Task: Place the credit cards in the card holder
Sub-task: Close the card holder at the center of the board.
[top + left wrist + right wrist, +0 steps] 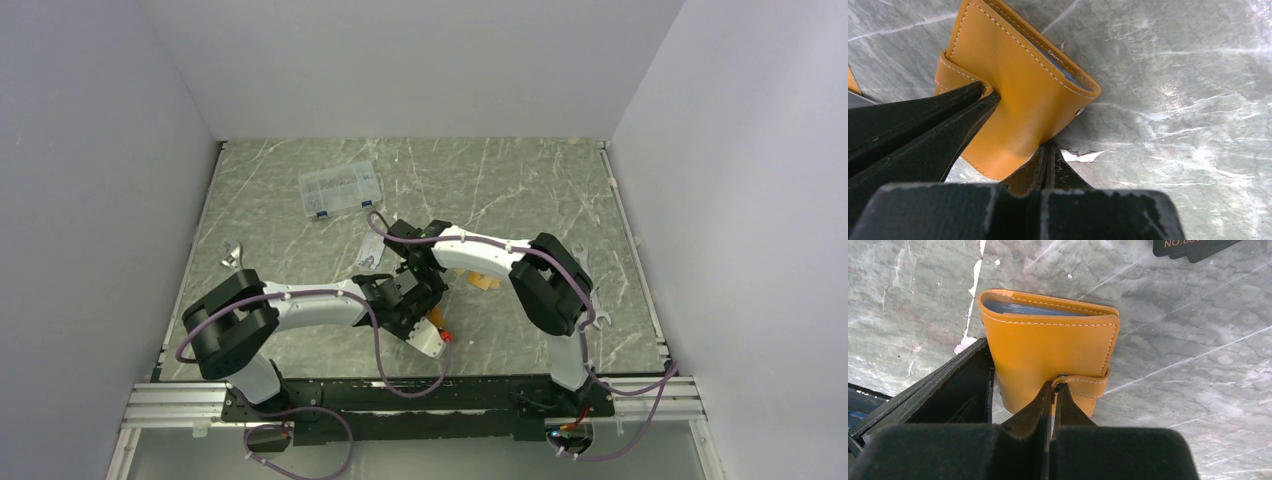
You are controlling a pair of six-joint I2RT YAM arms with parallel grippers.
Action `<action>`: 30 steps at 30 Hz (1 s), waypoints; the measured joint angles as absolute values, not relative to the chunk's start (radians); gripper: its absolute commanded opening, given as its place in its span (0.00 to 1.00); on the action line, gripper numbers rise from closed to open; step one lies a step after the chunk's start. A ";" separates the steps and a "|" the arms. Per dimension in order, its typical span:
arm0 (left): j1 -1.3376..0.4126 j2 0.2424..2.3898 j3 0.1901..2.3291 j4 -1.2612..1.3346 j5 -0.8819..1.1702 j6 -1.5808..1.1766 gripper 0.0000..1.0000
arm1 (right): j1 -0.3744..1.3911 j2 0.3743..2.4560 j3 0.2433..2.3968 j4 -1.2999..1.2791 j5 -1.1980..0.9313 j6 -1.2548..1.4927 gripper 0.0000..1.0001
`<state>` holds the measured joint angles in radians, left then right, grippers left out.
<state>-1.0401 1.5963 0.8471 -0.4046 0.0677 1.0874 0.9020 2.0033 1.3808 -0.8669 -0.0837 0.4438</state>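
Flanking the card holder [1048,345] from two sides

I am watching the card holder lying closed on the surface [1173,125], directly between my two grippers, with each wrist view catching the other arm as a dark wedge at its left. The right gripper [1054,390] is sitting with its jaws pressed together. Its tips are touching the free end of the snap tab [1085,385], which is wrapping round the holder's right-hand edge in that view and ending on the top face. The left gripper [1049,155] is squeezed just as tight, and its tips are resting against the cover's near edge, toward the corner away from the tab. I cannot tell whether either gripper is nipping a sliver of leather or merely touching it.

From the right wrist the rounded fold is lying to the left and the opening side to the right. The line from fold to opening is therefore running across the gripper, not along it. I am judging the right arm the better placed for lifting the tab off the cover while the left is bracing the body.

Of the credit cards, a fanned stack of black ones [1193,247] is showing, at the top of the right wrist view, well apart from the holder. Neither gripper is carrying one.
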 measured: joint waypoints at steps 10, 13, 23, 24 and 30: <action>-1.058 1.582 0.847 -0.427 0.075 1.070 0.41 | 0.901 2.009 1.369 -0.845 -0.111 0.491 0.00; -1.067 1.542 0.847 -0.483 0.105 1.035 0.76 | 0.895 2.008 1.361 -0.837 -0.125 0.509 0.00; -0.878 1.282 0.940 -0.672 0.320 0.963 0.99 | 0.865 1.946 1.266 -0.732 -0.180 0.597 0.20; -0.838 1.253 0.954 -0.688 0.334 0.960 0.99 | 0.865 1.933 1.250 -0.715 -0.176 0.605 0.24; -0.555 1.033 1.010 -0.809 0.420 0.927 0.99 | 0.897 1.860 1.181 -0.625 -0.128 0.667 0.44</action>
<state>-0.5549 1.0328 1.0100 -0.8089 0.4198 0.9272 0.8970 1.8603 1.1812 -0.6254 -0.1284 0.6666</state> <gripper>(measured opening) 0.994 0.365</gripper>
